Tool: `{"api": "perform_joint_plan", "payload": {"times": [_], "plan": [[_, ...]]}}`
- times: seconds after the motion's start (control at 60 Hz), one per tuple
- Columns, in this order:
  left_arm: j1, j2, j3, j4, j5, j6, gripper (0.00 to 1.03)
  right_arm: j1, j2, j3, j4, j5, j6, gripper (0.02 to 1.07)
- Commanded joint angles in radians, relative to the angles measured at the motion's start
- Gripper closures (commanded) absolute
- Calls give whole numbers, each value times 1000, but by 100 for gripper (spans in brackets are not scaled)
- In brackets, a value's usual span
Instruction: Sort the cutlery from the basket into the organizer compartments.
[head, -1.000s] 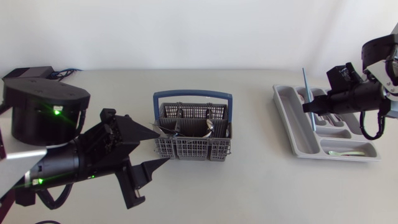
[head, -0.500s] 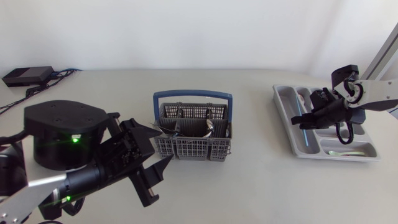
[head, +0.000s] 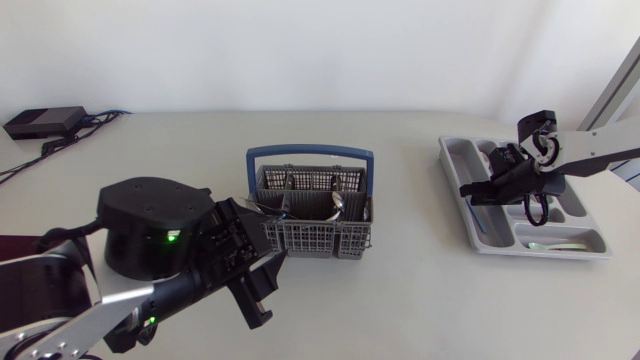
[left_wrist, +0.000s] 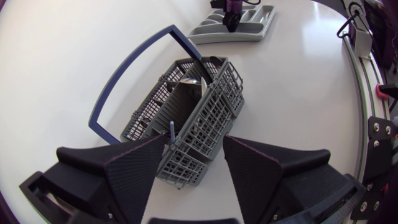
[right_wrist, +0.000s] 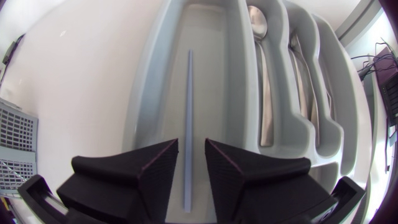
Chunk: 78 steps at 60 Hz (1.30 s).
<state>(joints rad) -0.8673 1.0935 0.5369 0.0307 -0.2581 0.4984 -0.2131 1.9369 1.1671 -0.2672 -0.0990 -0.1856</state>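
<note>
Our left gripper (left_wrist: 194, 142) is held well above the table (head: 400, 300) at the near left corner of the grey mesh basket (head: 310, 238). Its two wedge fingers are spread wide with that corner between them, and from the left wrist view we cannot tell whether either finger actually touches the mesh. The basket stands upright near the middle of the table, its blue handle (head: 310, 152) leaning toward the far side. Metal cutlery stands in its compartments, among it a spoon (head: 337, 203) with the bowl up. Well apart from the basket, at the table's right side, lies the grey organizer (head: 452, 178). Our right arm comes in from the right edge and holds the right gripper (head: 470, 192) over the organizer's long outer compartment, the one nearest the basket. In the right wrist view we see its fingers standing a narrow gap apart. A thin blue stick (right_wrist: 188, 124) lies flat on the floor of that compartment, running lengthwise and passing through the gap between the fingertips, and as far as we can see neither finger touches it. In the next compartment a metal spoon (right_wrist: 260, 68) lies with its bowl toward the far end, and more metal cutlery (right_wrist: 298, 81) lies in the slot beyond it. From the head view we also make out a pale piece of cutlery (head: 548, 245) in the cross compartment at the organizer's near end. A small black box (head: 42, 120) with cables sits at the table's far left.
</note>
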Motion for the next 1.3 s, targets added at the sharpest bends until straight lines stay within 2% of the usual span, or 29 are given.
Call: {"api": "perform_joint_plan", "payload": {"times": [0.0,0.05,0.317,0.45,0.717,0.967,1.167,1.283], "plan": [[-9,20,-25,26,-12,14,39,3,-78,-52,22,15,14,37],[-7,23,-25,32,-12,14,39,11,-119,-81,34,24,2,34],[-30,88,-35,132,-47,48,39,26,-217,-165,65,25,-37,34],[-22,137,-45,224,-58,100,44,44,-243,-198,80,25,-41,34],[-4,206,-46,322,-93,143,49,83,-293,-233,85,35,-41,34],[34,247,-17,351,-95,149,60,113,-332,-262,95,39,-43,34],[34,276,3,373,-98,147,61,126,-349,-274,97,41,-46,34],[36,299,18,391,-99,146,67,127,-354,-280,98,41,-49,34]]}}
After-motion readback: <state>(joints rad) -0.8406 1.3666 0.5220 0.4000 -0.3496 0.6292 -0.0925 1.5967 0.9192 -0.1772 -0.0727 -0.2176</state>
